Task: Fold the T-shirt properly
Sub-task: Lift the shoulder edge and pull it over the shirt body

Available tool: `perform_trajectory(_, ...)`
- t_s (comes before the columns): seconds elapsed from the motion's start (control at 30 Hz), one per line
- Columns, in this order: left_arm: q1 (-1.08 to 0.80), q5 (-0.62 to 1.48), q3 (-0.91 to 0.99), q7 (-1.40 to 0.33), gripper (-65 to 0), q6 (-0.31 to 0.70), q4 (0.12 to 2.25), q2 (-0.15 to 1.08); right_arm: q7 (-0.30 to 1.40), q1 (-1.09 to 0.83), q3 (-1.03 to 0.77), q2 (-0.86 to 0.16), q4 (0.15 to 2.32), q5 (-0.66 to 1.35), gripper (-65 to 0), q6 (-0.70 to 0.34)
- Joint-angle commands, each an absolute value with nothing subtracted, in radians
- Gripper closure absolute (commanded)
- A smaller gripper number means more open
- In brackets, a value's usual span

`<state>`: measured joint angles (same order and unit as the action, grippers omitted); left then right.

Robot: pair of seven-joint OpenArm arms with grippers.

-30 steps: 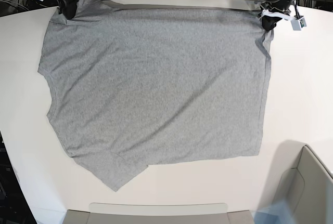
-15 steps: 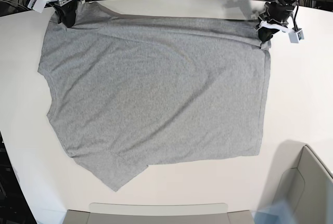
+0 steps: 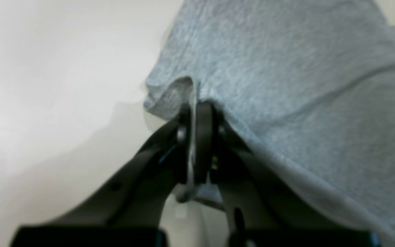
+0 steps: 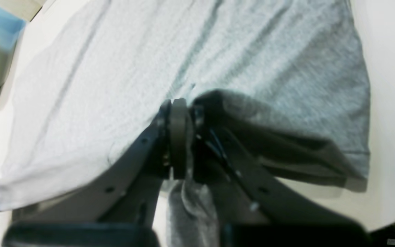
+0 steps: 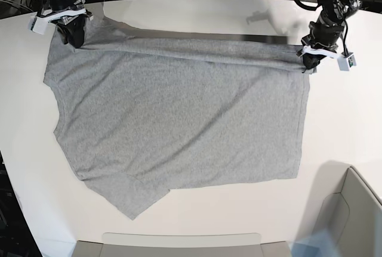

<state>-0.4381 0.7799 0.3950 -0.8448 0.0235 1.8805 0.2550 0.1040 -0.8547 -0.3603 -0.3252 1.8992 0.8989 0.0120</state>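
The grey T-shirt is being folded plain-side up on the white tabletop; its far edge is being gripped at both corners by the clamped left pincer and right pincer. No fold is complete yet.

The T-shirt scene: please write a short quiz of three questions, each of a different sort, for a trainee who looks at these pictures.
1. True or false: both grippers are shut on the T-shirt.
2. Multiple choice: where on the shirt does the left gripper hold it, in the base view? A) the near hem, B) the far right corner, C) the middle.
3. Fill in: the far edge of the shirt between the left gripper and the right gripper is lifted and pulled ____.

Key: 1 true; 2 B; 3 taut. The table around the shirt is white.
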Motion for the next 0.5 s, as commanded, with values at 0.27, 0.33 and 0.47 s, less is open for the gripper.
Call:
perform_trajectory(0.27, -0.323, 0.745, 0.403, -0.862, 0.0, 0.025, 1.860, 0.265, 0.315, -0.656, -0.383, -0.331, 1.902, 0.722, 0.0, 0.001)
perform_trajectory(0.33, -0.292, 0.745, 0.401, -0.862, 0.0, 0.019, 1.825, 0.262, 0.375, -0.601, -0.383, -0.332, 1.903, 0.685, 0.0, 0.001)
perform_trajectory(0.47, -0.248, 0.745, 0.392, -0.862, 0.0, -0.042, 1.764, 0.260, 0.478, -0.489, -0.383, -0.337, 1.894, 0.610, 0.0, -0.007)
